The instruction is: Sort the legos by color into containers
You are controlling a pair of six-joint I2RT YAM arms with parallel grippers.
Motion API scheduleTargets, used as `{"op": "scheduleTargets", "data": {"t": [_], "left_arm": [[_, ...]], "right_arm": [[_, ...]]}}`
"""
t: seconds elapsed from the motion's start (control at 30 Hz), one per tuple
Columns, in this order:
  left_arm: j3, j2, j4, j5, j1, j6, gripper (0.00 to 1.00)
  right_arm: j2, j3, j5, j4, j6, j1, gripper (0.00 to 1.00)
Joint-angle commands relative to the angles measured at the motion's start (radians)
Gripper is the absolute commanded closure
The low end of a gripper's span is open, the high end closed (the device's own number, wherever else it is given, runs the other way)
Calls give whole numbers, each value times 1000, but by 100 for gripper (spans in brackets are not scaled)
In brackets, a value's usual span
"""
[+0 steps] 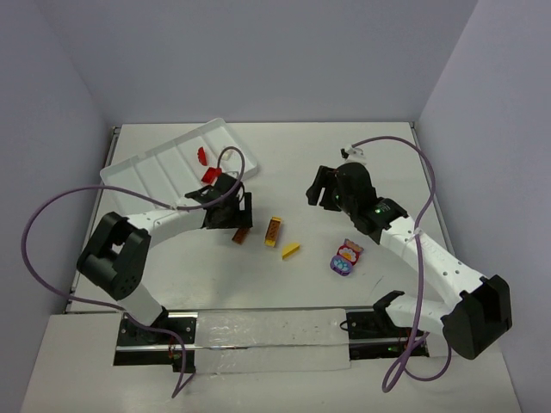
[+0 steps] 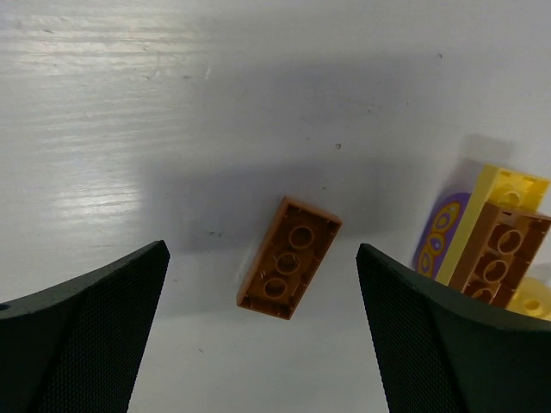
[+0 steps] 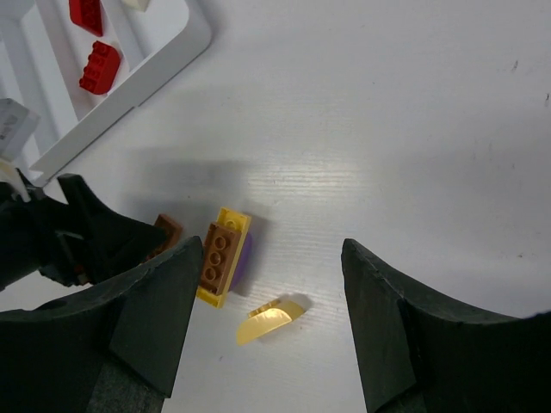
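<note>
Brown brick [image 2: 290,258] between spread left jaws
Hollow underside up on tabletop [image 2: 172,103], long axis slanted across the gap, so wrist turn likely before closing; right jaws spread too, empty, farther off.

A small brown rectangular plastic brick [image 2: 289,258] lies hollow underside up and tilted on the white table [image 2: 129,103], touching neither of the textured black fingers [image 2: 86,344] of the left gripper [image 2: 261,251] — they stand wide apart. At right, a second brown brick [image 2: 499,254] sits on a yellow brick [image 2: 508,191] beside a purple patterned piece [image 2: 437,232] — partly hidden.
</note>
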Motion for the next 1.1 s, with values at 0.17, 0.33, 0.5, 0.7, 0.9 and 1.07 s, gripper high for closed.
{"op": "scheduleTargets", "data": {"t": [0.17,0.33,0.5,0.7,0.9,1.07], "left_arm": [[106,110,-65,-101,-109,41,7],[103,120,-58,-96,-112,37,13],[117,160,-77,-119,-112,36,28],[129,189,-87,-140,-112,44,35],[159,194,-110,-180,-111,44,56],[189,132,-115,-189,-39,41,86]], "right_arm": [[-23,19,-34,31,-5,-4,27],[-23,19,-35,31,-7,-4,27],[-12,17,-40,33,-6,-4,27],[-10,19,-49,38,-4,-4,27],[-4,26,-55,39,-8,-4,27],[-5,34,-70,38,-14,-4,27]]}}
